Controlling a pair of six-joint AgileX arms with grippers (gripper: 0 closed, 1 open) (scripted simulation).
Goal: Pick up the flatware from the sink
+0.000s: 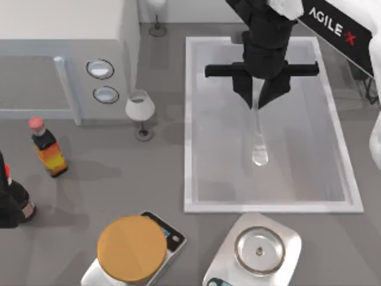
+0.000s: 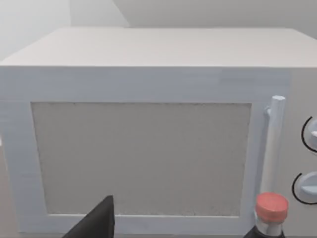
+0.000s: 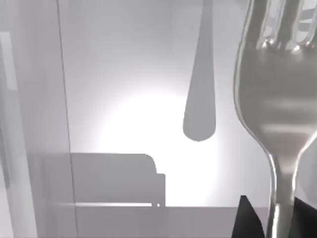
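Fingers (image 1: 246, 90) of right gripper (image 1: 260, 101) clamp fork (image 1: 259, 140) over sink (image 1: 189, 119); tines partly visible.

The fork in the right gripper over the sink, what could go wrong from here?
The right gripper pinches the fork by its thin neck, so it may swing or slip. If it drops, it falls back into the sink. The left gripper sits by the sauce bottles.
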